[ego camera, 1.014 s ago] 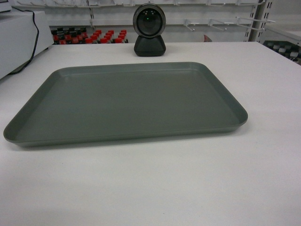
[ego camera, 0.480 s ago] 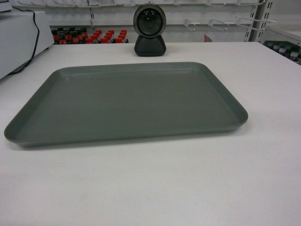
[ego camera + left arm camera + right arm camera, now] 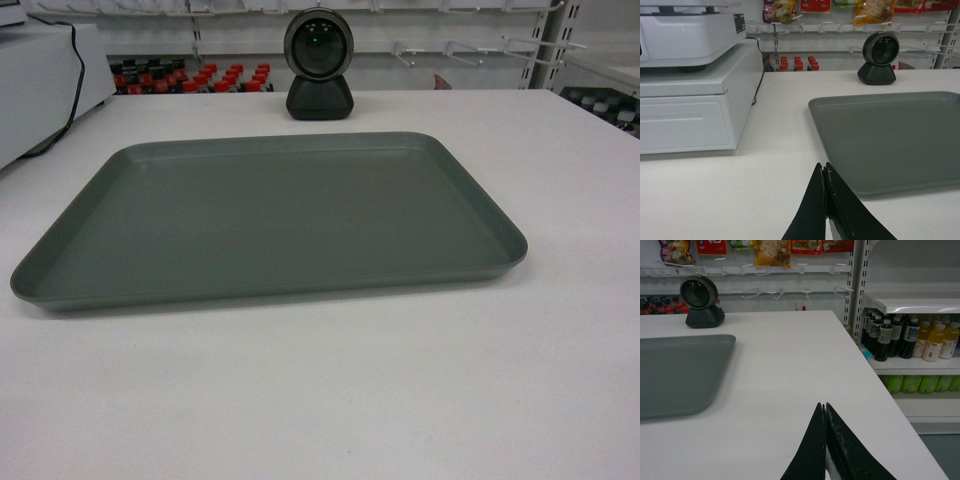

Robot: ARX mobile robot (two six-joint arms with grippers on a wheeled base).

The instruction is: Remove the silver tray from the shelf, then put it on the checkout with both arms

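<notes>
The silver tray (image 3: 270, 220) lies flat on the white checkout (image 3: 400, 400), grey with a low rim and rounded corners. Its left end shows in the left wrist view as the silver tray (image 3: 890, 140), its right end in the right wrist view as the silver tray (image 3: 675, 372). My left gripper (image 3: 824, 167) is shut with nothing in it, hovering over the checkout (image 3: 740, 200) just off the tray's near left corner. My right gripper (image 3: 823, 406) is shut and empty above the checkout (image 3: 790, 365), well to the right of the tray. Neither gripper appears in the head view.
A black round scanner (image 3: 318, 65) stands at the checkout's far edge behind the tray. A white cash register box (image 3: 690, 85) sits on the left. Shelving with bottles (image 3: 910, 337) stands off the checkout's right edge (image 3: 890, 400). Red-capped bottles (image 3: 190, 78) line the back.
The view has drifted very slightly, so the tray sits a few pixels further right. The tray stays on the checkout.
</notes>
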